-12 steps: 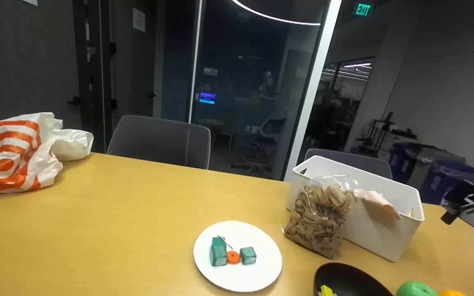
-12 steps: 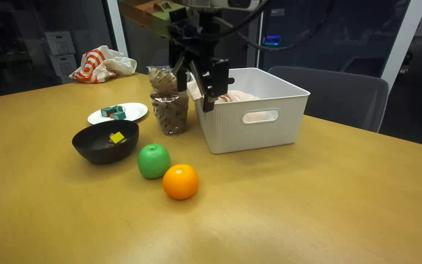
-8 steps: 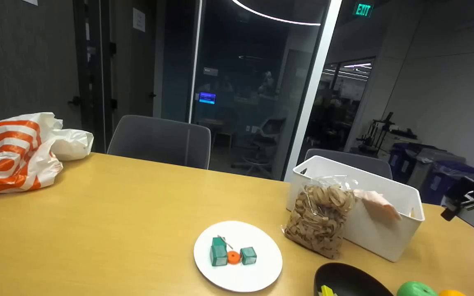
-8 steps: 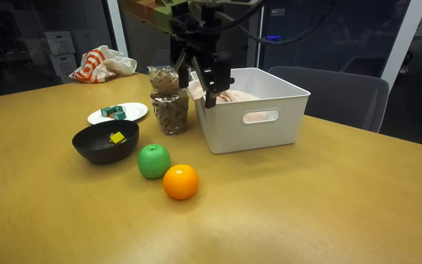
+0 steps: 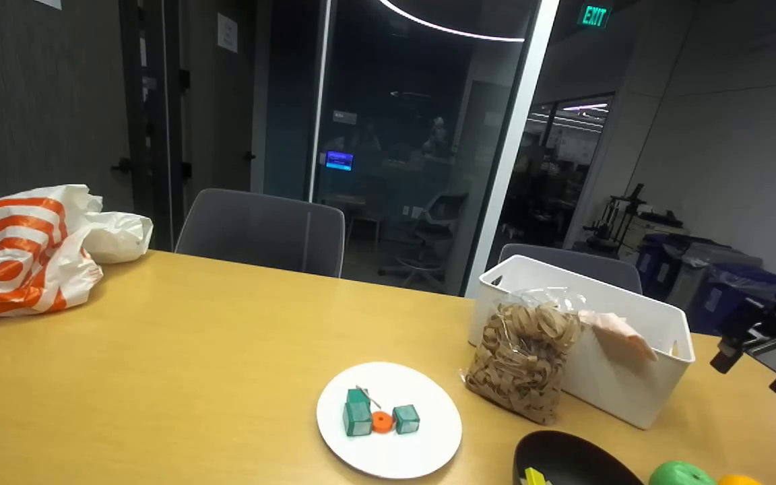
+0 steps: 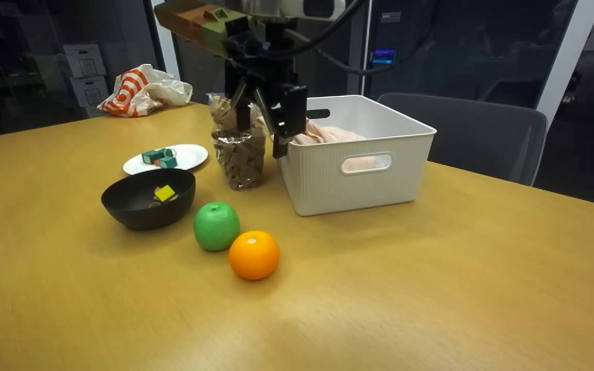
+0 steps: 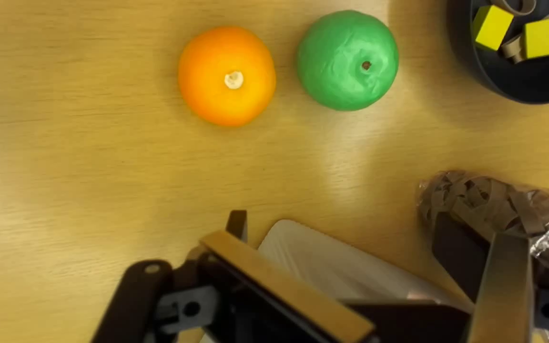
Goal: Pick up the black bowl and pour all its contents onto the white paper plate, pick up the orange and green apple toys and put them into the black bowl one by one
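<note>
Plainly, a stuffed bag (image 5: 526, 360) stands between white plate (image 5: 395, 455) and bin (image 5: 620, 387)

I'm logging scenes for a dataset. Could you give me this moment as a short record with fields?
Black bowl: upright on the table, holding yellow blocks and brown strips
White plate: bears teal blocks and an orange ring
Fruit: green apple between the bowl and the orange, touching neither
End effector: open, holding nothing, raised above the table
Nearby: white bin with a pink cloth, filled clear bag beside it
Progress: yellow blocks not yet on the plate, neither fruit in the bowl
</note>
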Robot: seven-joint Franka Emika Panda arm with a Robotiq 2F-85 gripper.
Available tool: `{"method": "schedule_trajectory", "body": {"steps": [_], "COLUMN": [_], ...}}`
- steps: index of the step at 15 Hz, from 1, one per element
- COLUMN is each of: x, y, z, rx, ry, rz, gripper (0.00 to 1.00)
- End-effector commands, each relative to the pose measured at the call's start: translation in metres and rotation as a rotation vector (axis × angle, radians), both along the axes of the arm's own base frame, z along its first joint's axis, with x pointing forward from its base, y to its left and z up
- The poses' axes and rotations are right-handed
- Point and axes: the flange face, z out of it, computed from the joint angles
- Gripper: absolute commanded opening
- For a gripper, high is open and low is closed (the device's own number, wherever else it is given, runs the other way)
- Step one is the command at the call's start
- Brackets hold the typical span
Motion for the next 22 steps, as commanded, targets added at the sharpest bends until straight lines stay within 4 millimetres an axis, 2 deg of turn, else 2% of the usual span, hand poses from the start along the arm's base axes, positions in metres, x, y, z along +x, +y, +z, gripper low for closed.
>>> {"method": "schedule_trajectory", "body": {"steps": [1, 6, 8, 10, 12, 16, 22], "x": [-0.019, -0.042, -0.042, -0.037, -0.029, -0.012, 0.007], "y": [0.059, 0.16, 0.19, 0.213, 0.224, 0.219, 0.209], "z": [-0.007, -0.04, -0.055, -0.072, -0.084, -0.102, -0.116], "rx": [-0.018, -0.108, -0.123, -0.17, -0.216, -0.311, -0.216], "ry": [-0.004, 0.022, 0.035, 0.032, 0.026, 0.006, 0.057], "rz": [0.109, 0.337, 0.384, 0.408, 0.415, 0.414, 0.365], "gripper": [1.0, 1.0, 1.0, 1.0, 1.0, 1.0, 1.0]}}
